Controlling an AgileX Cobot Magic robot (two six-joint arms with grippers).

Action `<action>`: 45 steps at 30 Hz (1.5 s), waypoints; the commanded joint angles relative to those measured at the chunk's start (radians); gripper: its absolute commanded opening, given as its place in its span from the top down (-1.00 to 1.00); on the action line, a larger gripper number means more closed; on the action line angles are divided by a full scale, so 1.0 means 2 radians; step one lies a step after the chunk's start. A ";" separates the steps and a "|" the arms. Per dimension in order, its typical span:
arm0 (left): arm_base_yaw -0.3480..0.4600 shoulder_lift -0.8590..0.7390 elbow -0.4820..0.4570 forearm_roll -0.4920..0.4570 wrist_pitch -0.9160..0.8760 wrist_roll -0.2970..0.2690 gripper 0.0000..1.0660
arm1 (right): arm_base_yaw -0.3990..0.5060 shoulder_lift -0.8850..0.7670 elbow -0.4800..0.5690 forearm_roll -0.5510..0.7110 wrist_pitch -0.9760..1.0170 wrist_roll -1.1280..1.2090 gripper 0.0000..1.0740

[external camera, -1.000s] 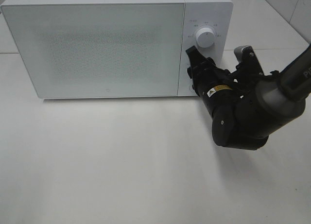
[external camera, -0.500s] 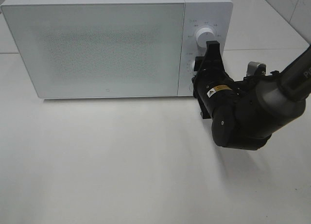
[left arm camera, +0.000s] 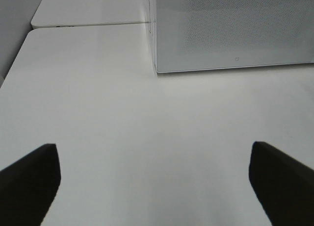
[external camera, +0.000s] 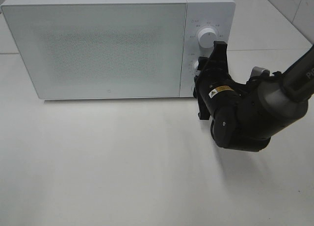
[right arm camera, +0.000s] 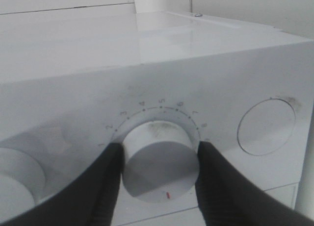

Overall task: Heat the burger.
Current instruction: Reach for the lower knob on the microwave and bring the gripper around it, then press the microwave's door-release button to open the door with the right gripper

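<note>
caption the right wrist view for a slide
Right pincer closed on the numbered dial of the white microwave

A white, glossy desk (external camera: 122,162) fills nearly the whole scene. A thin seam (external camera: 265,50) runs across its far part, where two slabs meet. At the far right corner rises a wall (external camera: 300,8) of pale tiles with grey grout lines. The light is even and diffuse, casting only soft, faint shadows on the surface.
</note>
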 commanded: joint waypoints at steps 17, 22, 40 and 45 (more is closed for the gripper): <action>0.002 -0.009 0.003 -0.003 -0.002 -0.001 -0.87 | 0.006 -0.009 -0.023 -0.032 -0.111 -0.011 0.71; 0.002 -0.009 0.003 -0.003 -0.002 -0.001 -0.87 | 0.006 -0.009 -0.023 -0.012 -0.107 -0.023 0.43; 0.002 -0.009 0.003 -0.003 -0.002 -0.001 -0.87 | 0.007 -0.010 -0.018 0.019 -0.019 -0.074 -0.32; 0.002 -0.009 0.003 -0.003 -0.002 -0.001 -0.87 | 0.007 -0.030 0.018 -0.012 0.039 -0.094 -0.32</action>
